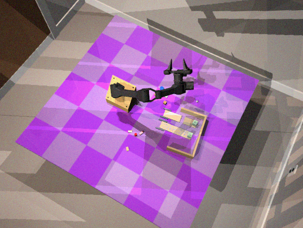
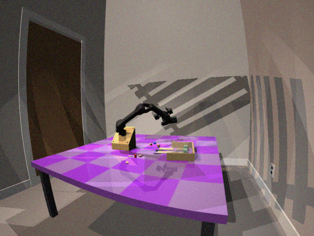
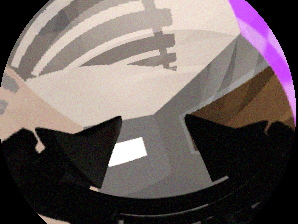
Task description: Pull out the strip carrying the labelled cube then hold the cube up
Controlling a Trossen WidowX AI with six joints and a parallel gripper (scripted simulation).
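Note:
My gripper (image 1: 177, 60) (image 3: 154, 118) is open and empty, raised above the table and away from the strips. The upper strip in the top view shows a pale front piece (image 1: 172, 116) and, past a gap, a rear piece (image 1: 187, 120) with a green cube (image 1: 194, 122) (image 2: 186, 146) on it. The lower strip (image 1: 168, 126) is dotted, looks unbroken and bears another green cube (image 1: 189, 135) (image 2: 185, 150) at its far end. Both cubes show faint dark marks, too small to read. The wrist view shows no strip or cube.
A low wooden wall (image 1: 200, 136) (image 2: 180, 157) encloses the cubes on three sides, open towards the arm's base. Thin dark bars flank the strips' front ends. A red piece (image 1: 135, 134) (image 2: 135, 156), a blue piece (image 1: 161, 88) (image 2: 154, 143) and several other small blocks lie around.

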